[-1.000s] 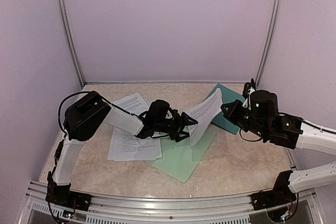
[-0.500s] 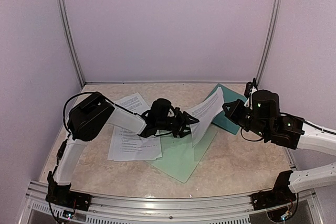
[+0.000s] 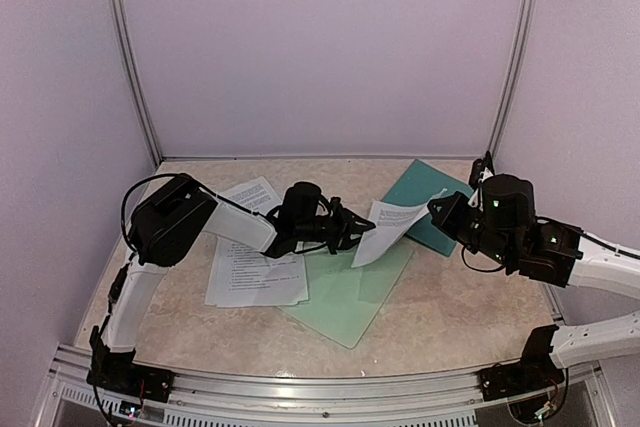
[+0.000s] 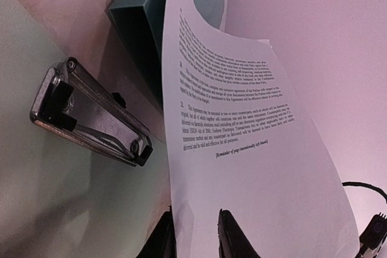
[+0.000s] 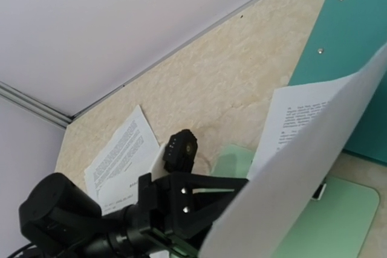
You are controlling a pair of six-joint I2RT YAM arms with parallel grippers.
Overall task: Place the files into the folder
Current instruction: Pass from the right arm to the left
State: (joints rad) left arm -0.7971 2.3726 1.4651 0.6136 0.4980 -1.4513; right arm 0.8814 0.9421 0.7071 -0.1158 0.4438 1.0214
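White printed paper sheet [image 3: 385, 232] aloft just beside the thick dark teal file folder [image 3: 415, 179]. The right gripper [image 3: 441, 206] is clenched on the sheet's corner nearest the folder. The left gripper [image 3: 352, 232] straddles the opposite edge, its pinch not discernible. Advised: secure both holds, then carry the sheet taut over the folder.

The left arm [image 3: 235, 227] stretches low, wrist level. The left claw [image 3: 352, 230] faces the right claw [image 3: 440, 209], fingers close either side of a sheet [image 3: 385, 227] edge; a pinch cannot be told. The right arm [image 3: 560, 252] bends inward, elbow behind its claw, which is clamped on the sheet's corner.
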